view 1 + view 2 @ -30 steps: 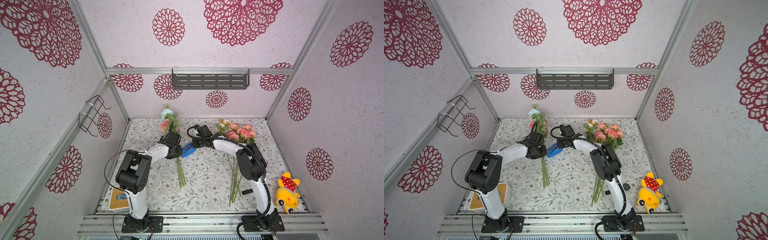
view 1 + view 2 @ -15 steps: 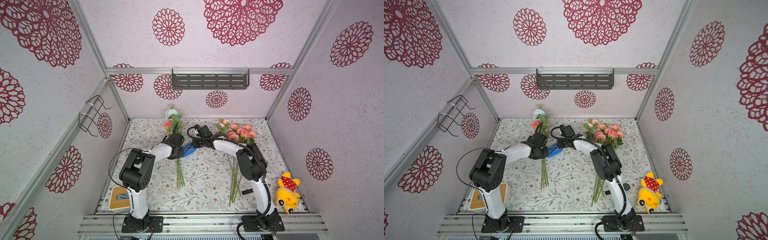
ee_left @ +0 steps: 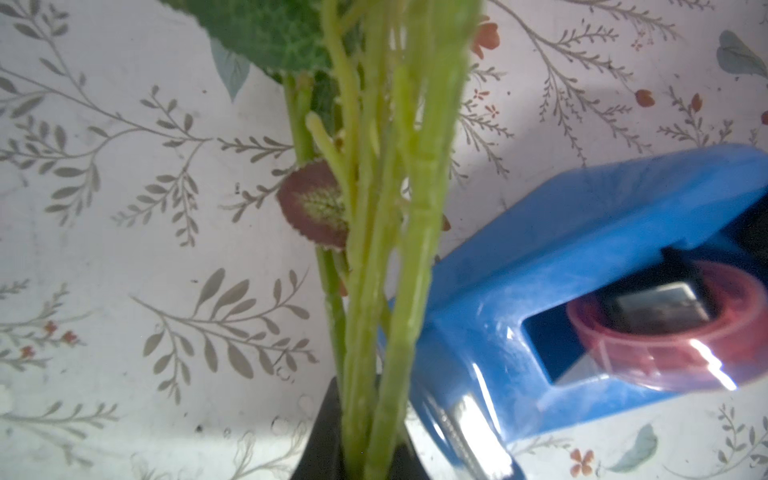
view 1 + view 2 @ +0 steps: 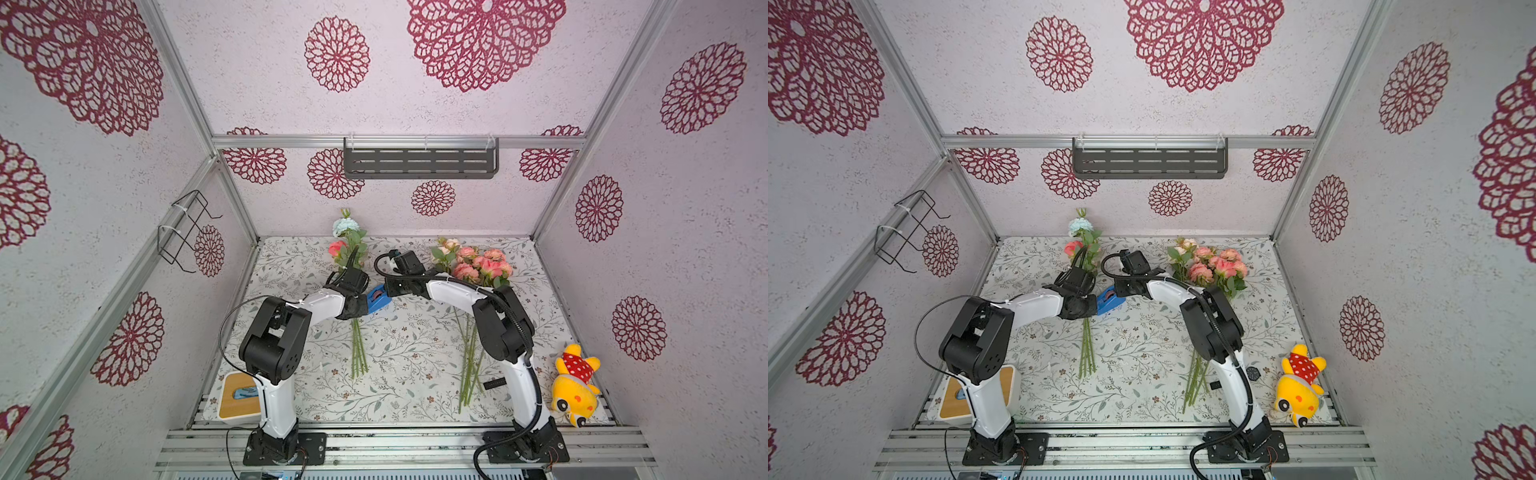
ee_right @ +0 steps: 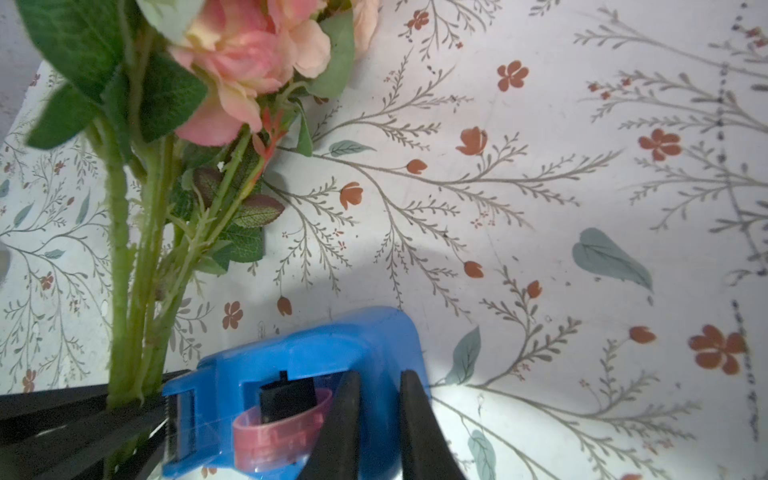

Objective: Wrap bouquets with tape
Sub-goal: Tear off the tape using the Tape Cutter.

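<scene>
One bouquet (image 4: 356, 349) with a pale blue bloom lies left of centre, stems toward the front; in the left wrist view its stems (image 3: 374, 249) run between the jaws of my left gripper (image 3: 370, 449), which is shut on them. The blue tape (image 4: 378, 300) dispenser sits just right of those stems, its cutter end beside them (image 3: 582, 270). My right gripper (image 5: 376, 399) is shut on the dispenser's wall (image 5: 311, 353) next to the reddish roll. The other bouquet (image 4: 478, 266), pink and peach, lies at the right under my right arm, seen in both top views (image 4: 1217, 266).
A yellow plush toy (image 4: 575, 390) lies at the front right corner. A white box with a wooden top (image 4: 239, 399) sits front left behind my left arm. A black wristwatch (image 4: 1252, 372) lies near the right arm's base. A dark shelf (image 4: 419, 162) hangs on the back wall.
My left arm has turned the blue-bloom bouquet a little, its blooms to the right, keeping its stems beside the tape dispenser. The right arm and dispenser have hardly moved.
</scene>
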